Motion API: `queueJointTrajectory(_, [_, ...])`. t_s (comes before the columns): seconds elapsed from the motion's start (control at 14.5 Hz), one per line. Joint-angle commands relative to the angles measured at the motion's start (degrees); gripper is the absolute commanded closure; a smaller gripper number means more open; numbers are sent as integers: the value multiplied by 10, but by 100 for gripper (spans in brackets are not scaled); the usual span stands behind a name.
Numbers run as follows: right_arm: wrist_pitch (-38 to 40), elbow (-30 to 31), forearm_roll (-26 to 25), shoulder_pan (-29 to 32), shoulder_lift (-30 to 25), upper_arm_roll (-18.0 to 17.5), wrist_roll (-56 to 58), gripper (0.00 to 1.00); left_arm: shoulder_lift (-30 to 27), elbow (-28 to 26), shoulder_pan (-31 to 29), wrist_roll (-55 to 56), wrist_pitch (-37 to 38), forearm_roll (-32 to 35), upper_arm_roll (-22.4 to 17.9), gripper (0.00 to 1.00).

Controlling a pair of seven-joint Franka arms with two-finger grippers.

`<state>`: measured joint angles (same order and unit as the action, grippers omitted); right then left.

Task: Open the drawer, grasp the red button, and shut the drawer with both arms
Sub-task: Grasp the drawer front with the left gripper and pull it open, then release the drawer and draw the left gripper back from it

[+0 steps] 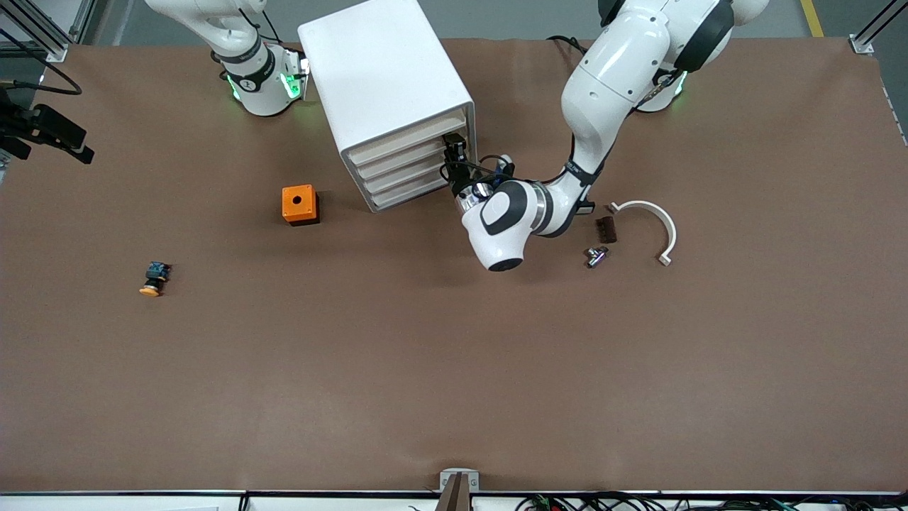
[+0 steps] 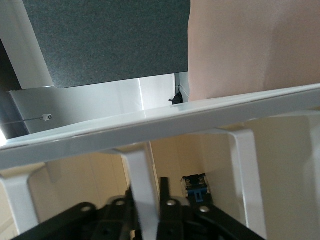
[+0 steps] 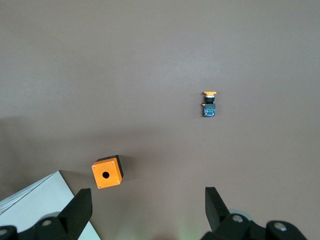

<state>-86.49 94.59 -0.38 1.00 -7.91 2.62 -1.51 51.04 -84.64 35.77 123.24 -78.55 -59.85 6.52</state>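
Observation:
The white cabinet stands between the arms' bases, its four beige drawer fronts toward the front camera. My left gripper is at the top drawer, at the end toward the left arm. In the left wrist view the left gripper is closing on a white upright bar of the drawer's front. A small black-and-blue body shows inside the drawer; no red cap shows. My right gripper is open and empty, high over the table. It is at the left edge of the front view.
An orange box with a hole sits beside the cabinet toward the right arm's end. An orange-capped button lies nearer the front camera. A white curved bracket, a dark block and a metal part lie by the left arm.

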Motion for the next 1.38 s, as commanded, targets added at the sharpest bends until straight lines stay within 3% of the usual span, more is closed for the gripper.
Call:
queueJointTrajectory(0.0, [-3,5,-7,6,-6,-4,2,0,0,3,1,12,6,-17,-3,94])
queueJointTrajectory(0.28, [-3,5,-7,5,-5,-4,2,0,-1,4,-9,14,6,-24,-8,94])
queueJointTrajectory(1.1, [-3,4,-7,3,-5,-4,2,0,-3,25,-127,12,1,-26,-13,91])
queueJointTrajectory(1.24, [-3,4,-7,4,-5,-4,2,0,-5,26,-133,14,1,-29,-26,90])
queueJointTrajectory(1.31, [-3,3,-7,3,-5,-4,2,0,-6,26,-138,9,1,-27,-27,83])
